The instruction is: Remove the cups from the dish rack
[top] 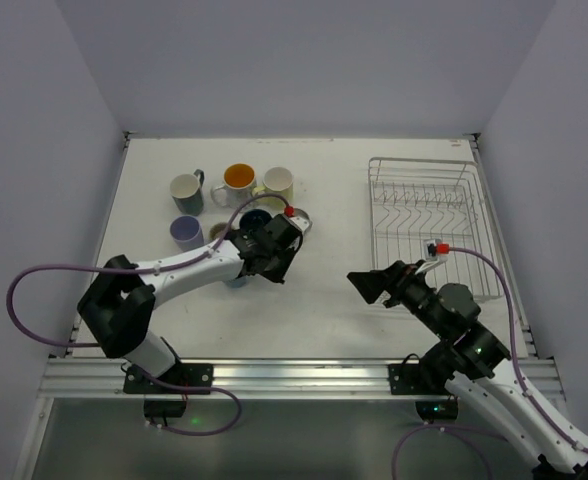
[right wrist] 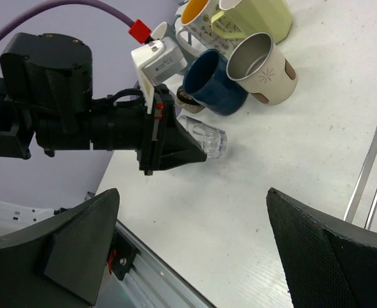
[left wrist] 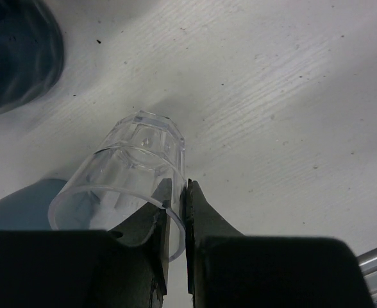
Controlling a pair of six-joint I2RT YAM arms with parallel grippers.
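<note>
Mounting rail [top: 294, 375]: silver, along the near table edge, both arm bases on it.
Cable [top: 34, 290]: purple, loops off the left arm past the table's left edge.
Table [top: 324, 310]: white, faint wood grain, small dark specks; left wrist view shows soft shadows under the glass.
Right gripper [top: 372, 284]: fingers wide apart, holding nothing, over bare table just near the rack's near-left corner.
Left gripper [left wrist: 175, 189]: clamped on the glass [left wrist: 131, 167] at its rim, one finger inside, one outside.
Glass pose: tilted, base pointing away from the gripper; cannot tell whether it touches the table.
Glass place: left half of the table, just near the navy cup [right wrist: 211, 80], well apart from the rack.
Cups: clustered on the far-left table: navy, beside it the beige cup [right wrist: 262, 64] with metallic inside, lavender cup [top: 185, 232], white cup [top: 186, 187], orange-lined cup [top: 238, 180], cream cup [top: 277, 183].
Rack [top: 374, 200]: silver wire, far right of the table, long side along the right edge.
Walls [top: 294, 60]: plain pale lavender-grey, enclosing the table on left, far and right sides.
</note>
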